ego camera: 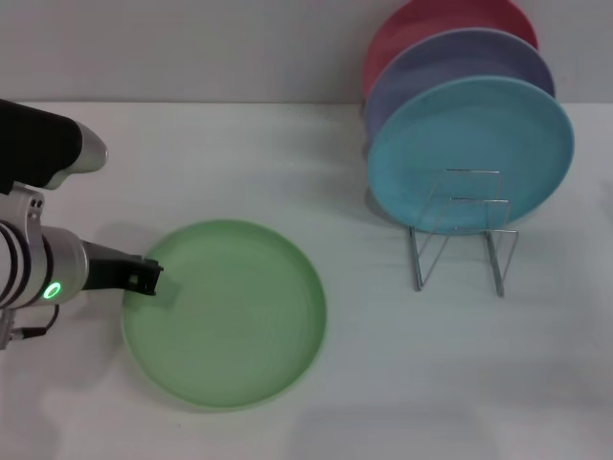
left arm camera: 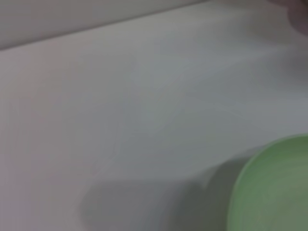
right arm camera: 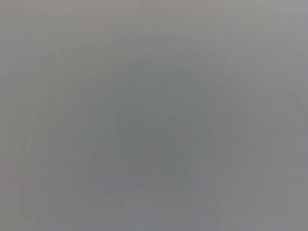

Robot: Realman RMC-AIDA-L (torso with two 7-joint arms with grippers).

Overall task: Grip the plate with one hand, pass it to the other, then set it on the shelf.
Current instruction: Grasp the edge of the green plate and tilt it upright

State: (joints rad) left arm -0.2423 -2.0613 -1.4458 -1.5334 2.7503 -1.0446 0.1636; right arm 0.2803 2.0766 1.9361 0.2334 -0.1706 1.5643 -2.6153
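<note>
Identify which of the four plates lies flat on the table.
The green plate, by the left pincer; the turquoise, lavender and red plates stand upright in the rack.

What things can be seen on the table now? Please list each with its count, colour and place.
plate: one, light green, flat on the table, front left.
shelf: one, silver wire, right side.
turquoise plate: one, upright in the shelf, frontmost.
lavender plate: one, upright behind the turquoise one.
red plate: one, upright, rearmost.
table: one, white.
left gripper: one, black, at the green plate's left rim.
right gripper: not in view.
</note>
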